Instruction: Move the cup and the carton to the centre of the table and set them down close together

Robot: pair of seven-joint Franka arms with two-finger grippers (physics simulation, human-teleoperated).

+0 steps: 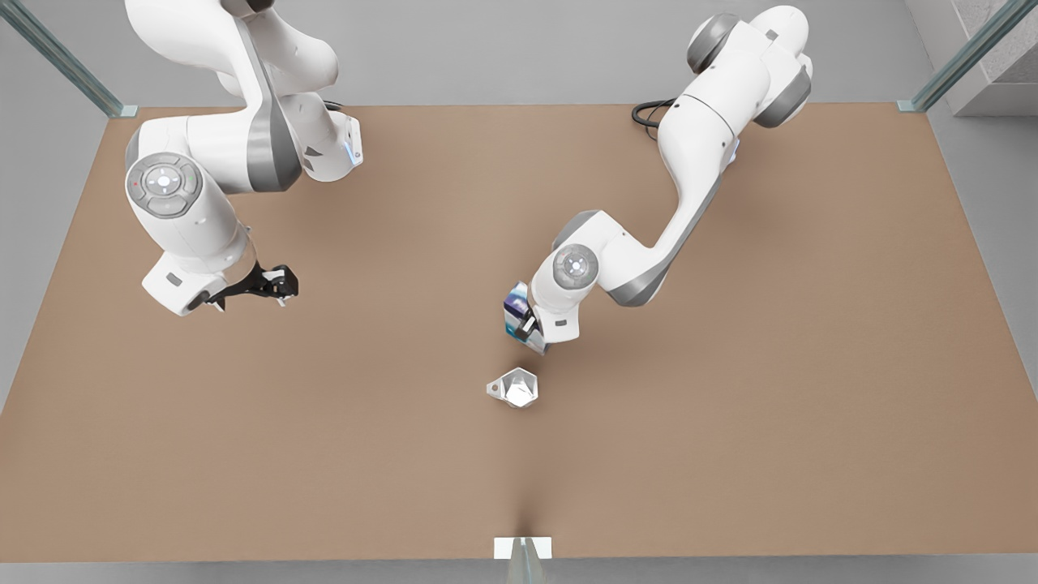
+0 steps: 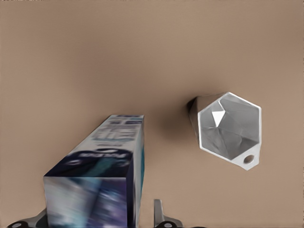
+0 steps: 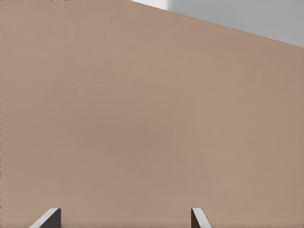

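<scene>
Cup [image 1: 516,387] upright on the bench [image 1: 730,454] near the middle, alone. Carton [image 1: 516,315] just beside it (upright, on the bench), between the left claw's open fingers. Right claw [image 1: 280,284] well apart, fingers [image 3: 47,219] spread wide, waiting.

A black cable [image 1: 646,113] loops at the far edge of the tabletop. Two pale green, glassy-looking struts run off diagonally, one [image 1: 61,57] at the far corner on the front view's left, the other [image 1: 957,61] on its right, each ending in a small foot. At the near edge sits a small white bracket [image 1: 522,548], perhaps a camera mount. Grey floor [image 1: 519,57] lies beyond.
</scene>
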